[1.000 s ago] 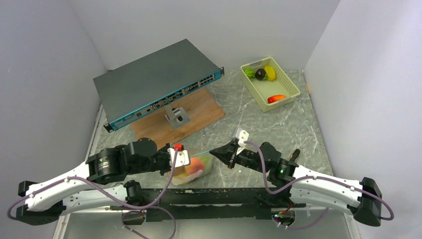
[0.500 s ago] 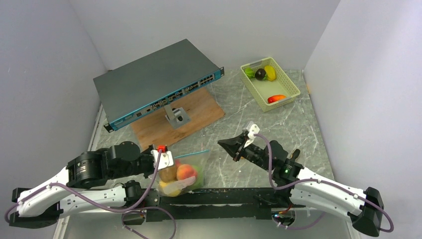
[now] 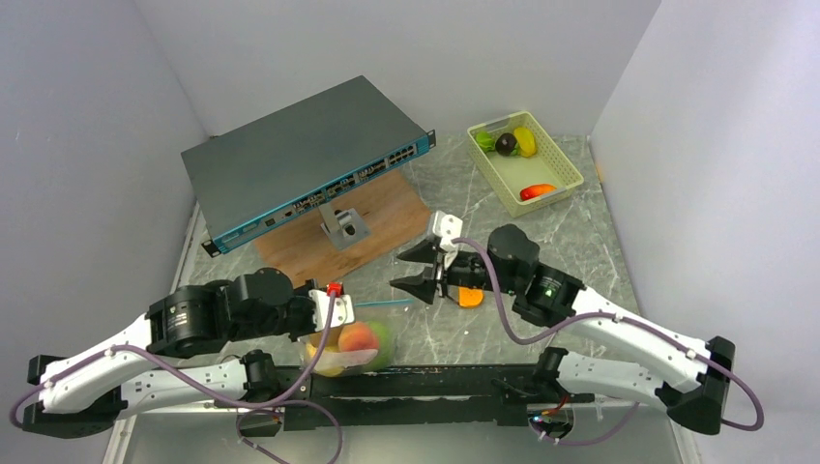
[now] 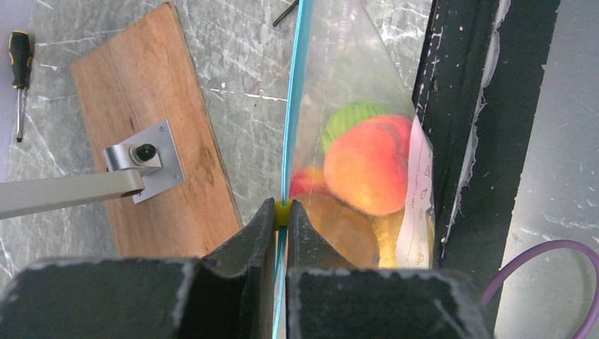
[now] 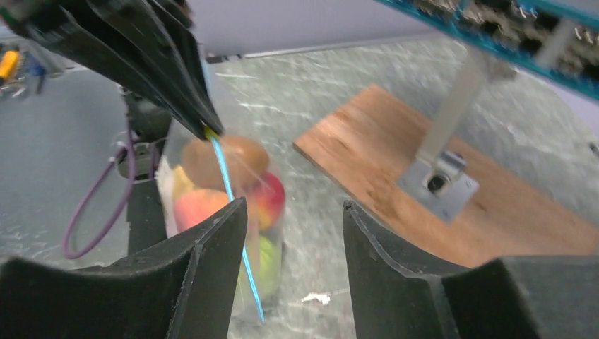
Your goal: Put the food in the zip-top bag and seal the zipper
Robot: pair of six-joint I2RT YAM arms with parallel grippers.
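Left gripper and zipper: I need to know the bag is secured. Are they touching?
Touching. The left wrist view shows the left gripper pinched shut on the zipper, the teal strip emerging between its fingertips.

You have the zip-top bag (image 3: 350,340) at the near edge of the worktop (image 3: 541,232), left of centre, resting against the black rail (image 3: 435,377). It is clear and thin, and it bulges with the food (image 4: 367,166): an orange-pink peach in front, a green piece behind it, a red and a brownish one beside it, something yellow low down. Its white label (image 4: 418,191) faces the rail. The zipper (image 4: 291,106), a thin teal-blue strip, runs as one straight line, its near end pinched between the closed jaws of the left gripper (image 4: 282,212), where a small yellow bit sits.
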